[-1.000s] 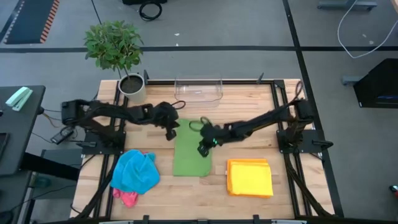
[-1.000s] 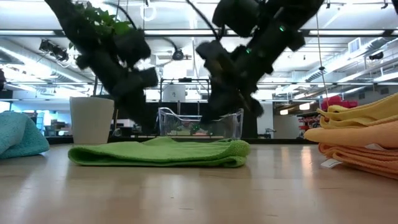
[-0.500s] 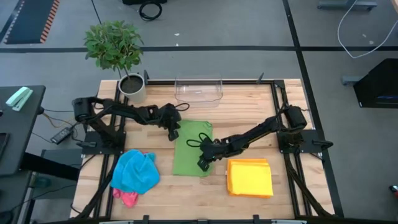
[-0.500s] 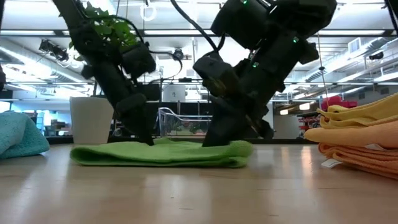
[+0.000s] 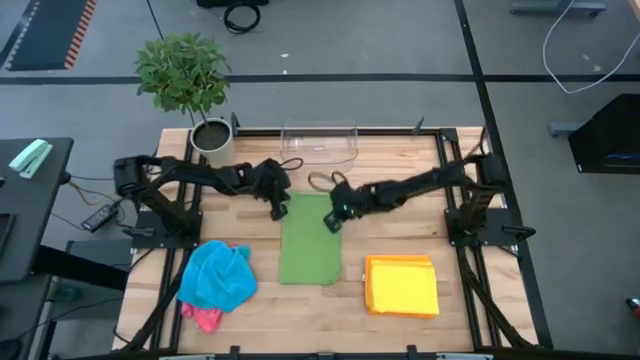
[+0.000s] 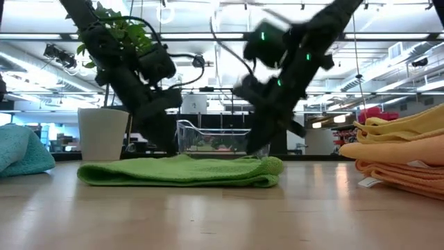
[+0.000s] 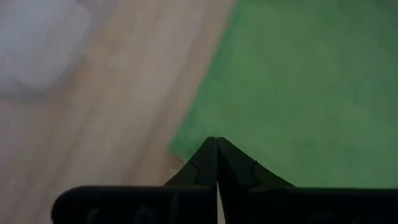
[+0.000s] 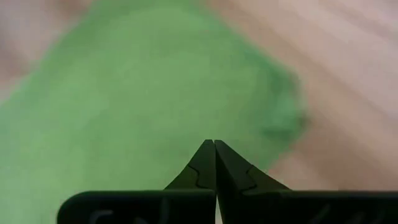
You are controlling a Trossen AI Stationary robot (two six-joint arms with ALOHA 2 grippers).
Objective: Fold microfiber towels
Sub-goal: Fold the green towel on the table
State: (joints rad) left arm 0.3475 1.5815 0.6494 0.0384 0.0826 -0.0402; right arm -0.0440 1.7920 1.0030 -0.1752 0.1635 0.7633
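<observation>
The table (image 5: 400, 300) is pale wood with visible plank grain and a soft sheen. The green towel (image 5: 309, 238) is matt, fuzzy cloth with a fine nap. The yellow towels (image 5: 401, 285), near right, are the same soft cloth, stacked in thick folds. The blue towel (image 5: 217, 276), near left, is crumpled, plush cloth. The bin (image 5: 319, 144), far centre, is clear glossy plastic. The pot (image 5: 213, 141) is smooth and white. The fingers (image 7: 205, 165) are matt black plastic.
</observation>
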